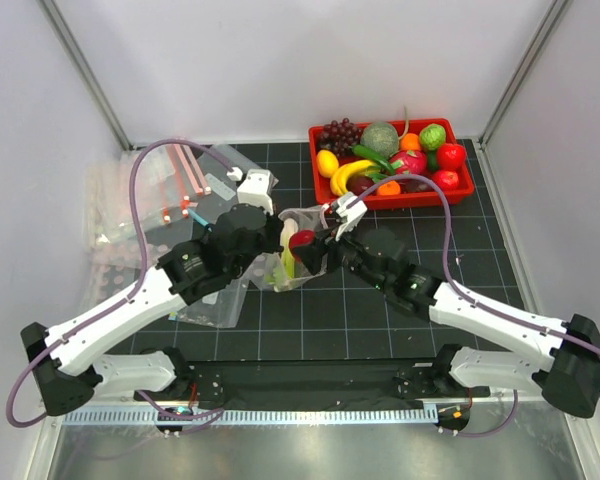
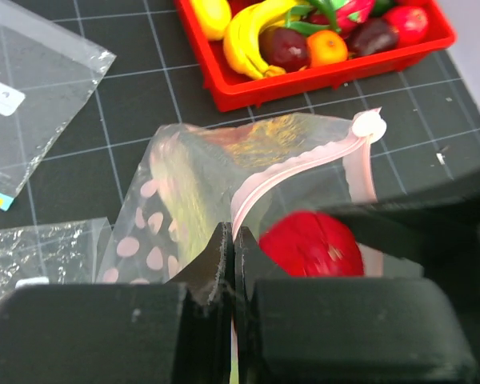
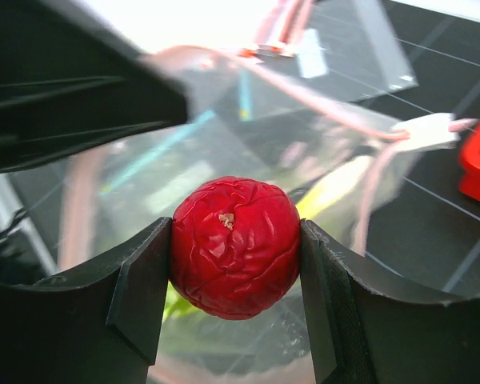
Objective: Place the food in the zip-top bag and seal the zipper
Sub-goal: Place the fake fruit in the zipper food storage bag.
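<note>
The clear zip-top bag (image 1: 285, 262) stands at mid-table with its mouth held open. My left gripper (image 2: 234, 240) is shut on the bag's pinkish zipper strip (image 2: 282, 170) at the left edge of the mouth. My right gripper (image 3: 234, 256) is shut on the wrinkled red apple (image 3: 234, 246) and holds it at the bag's mouth; the apple also shows in the top view (image 1: 302, 240) and the left wrist view (image 2: 312, 244). The pale-green celery (image 3: 330, 194) lies inside the bag (image 3: 224, 136). The lemon (image 1: 327, 162) lies in the red tray.
The red tray (image 1: 420, 197) at the back right holds a banana (image 1: 348, 175), grapes (image 1: 340, 132) and several other toy fruits. Spare clear bags (image 1: 140, 200) lie at the left, one also in the left wrist view (image 2: 32, 96). The tray wall (image 2: 248, 92) is just beyond the bag.
</note>
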